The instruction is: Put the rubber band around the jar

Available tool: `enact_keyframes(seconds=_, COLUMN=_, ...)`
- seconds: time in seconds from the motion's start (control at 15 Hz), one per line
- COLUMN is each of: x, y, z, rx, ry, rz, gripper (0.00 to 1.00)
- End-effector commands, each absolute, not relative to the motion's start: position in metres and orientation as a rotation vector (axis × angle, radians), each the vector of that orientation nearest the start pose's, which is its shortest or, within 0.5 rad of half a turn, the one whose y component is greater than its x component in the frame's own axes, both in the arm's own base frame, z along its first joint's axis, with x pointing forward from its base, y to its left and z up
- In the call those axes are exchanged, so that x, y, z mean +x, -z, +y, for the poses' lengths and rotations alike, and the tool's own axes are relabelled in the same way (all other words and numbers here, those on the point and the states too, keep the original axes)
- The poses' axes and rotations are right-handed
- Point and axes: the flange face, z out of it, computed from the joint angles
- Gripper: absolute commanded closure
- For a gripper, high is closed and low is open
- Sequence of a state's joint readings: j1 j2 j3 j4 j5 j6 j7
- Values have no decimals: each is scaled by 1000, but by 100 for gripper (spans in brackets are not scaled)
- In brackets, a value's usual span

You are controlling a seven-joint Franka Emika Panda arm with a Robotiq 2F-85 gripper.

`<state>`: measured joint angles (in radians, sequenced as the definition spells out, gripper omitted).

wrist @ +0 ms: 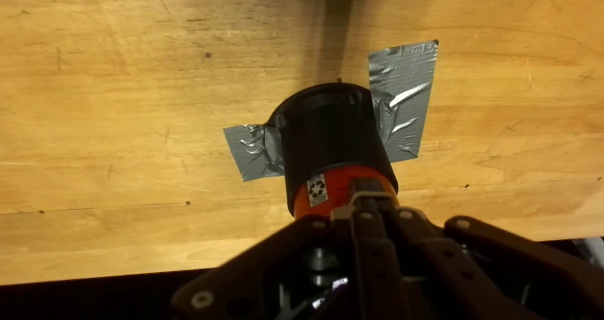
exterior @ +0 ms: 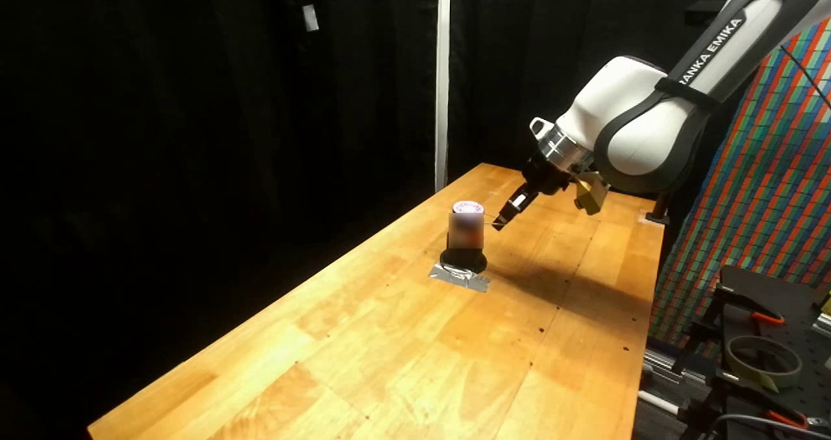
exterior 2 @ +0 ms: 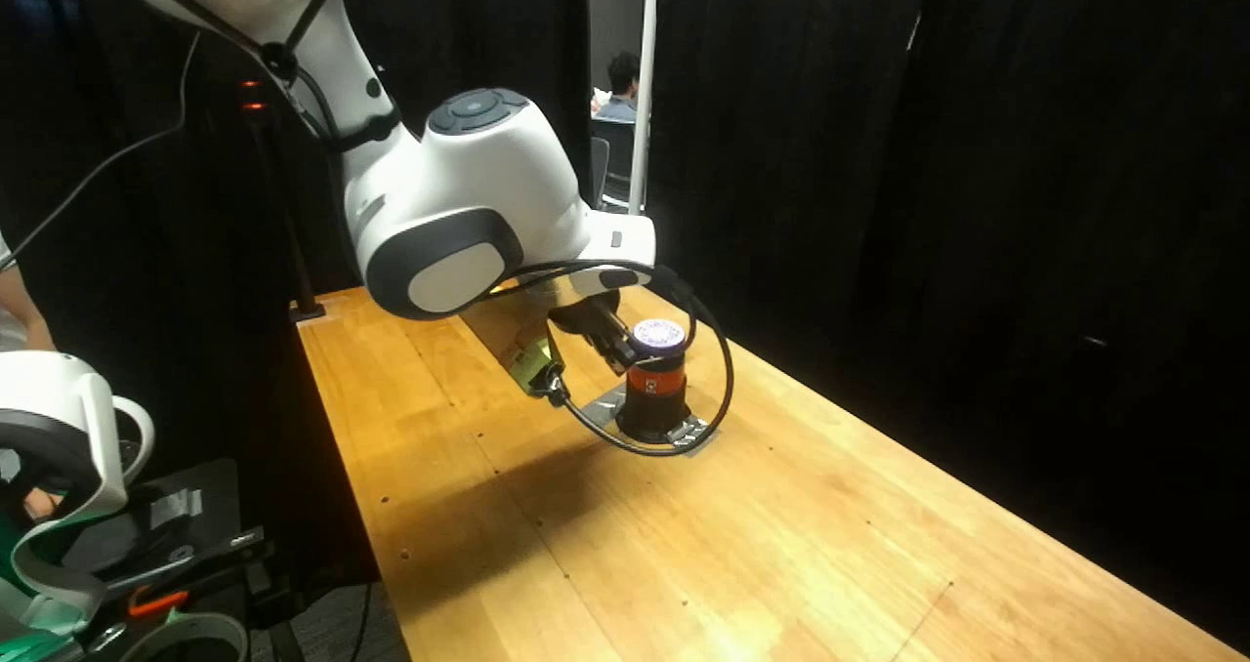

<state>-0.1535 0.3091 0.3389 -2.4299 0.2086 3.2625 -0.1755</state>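
The jar (exterior: pixel 467 232) stands upright in a black holder (exterior: pixel 465 258). It has an orange-red body (exterior 2: pixel 656 380), a dark upper part and a pale printed lid (exterior 2: pixel 659 334). In the wrist view only its orange side (wrist: pixel 337 188) shows clearly; its top is hidden by my gripper. My gripper (exterior: pixel 500 223) is tilted down beside the jar's upper part, its fingers together. The thin pale rubber band (wrist: pixel 373 194) runs across the outside of the closed fingertips (wrist: pixel 370 190). Thin strands span from the fingertips to the jar. Whether the band encircles the jar, I cannot tell.
The holder is fixed to the wooden table (exterior: pixel 389 336) with grey tape (wrist: pixel 401 103). A black cable (exterior 2: pixel 728 389) loops from my wrist past the holder. A side cart with a tape roll (exterior: pixel 763 361) stands beside the table. Dark curtains hang behind.
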Motion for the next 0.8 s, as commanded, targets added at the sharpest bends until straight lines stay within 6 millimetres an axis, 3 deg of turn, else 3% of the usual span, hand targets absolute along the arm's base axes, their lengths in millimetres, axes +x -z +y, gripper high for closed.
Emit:
enact_keyframes(seconds=0.0, x=508, y=-248, z=77, rx=-2853, ry=963, rz=-180, gripper=100)
enact_keyframes(seconds=0.73, x=482, y=-237, z=58, rx=-2734, ry=1288, rz=-290, gripper=100)
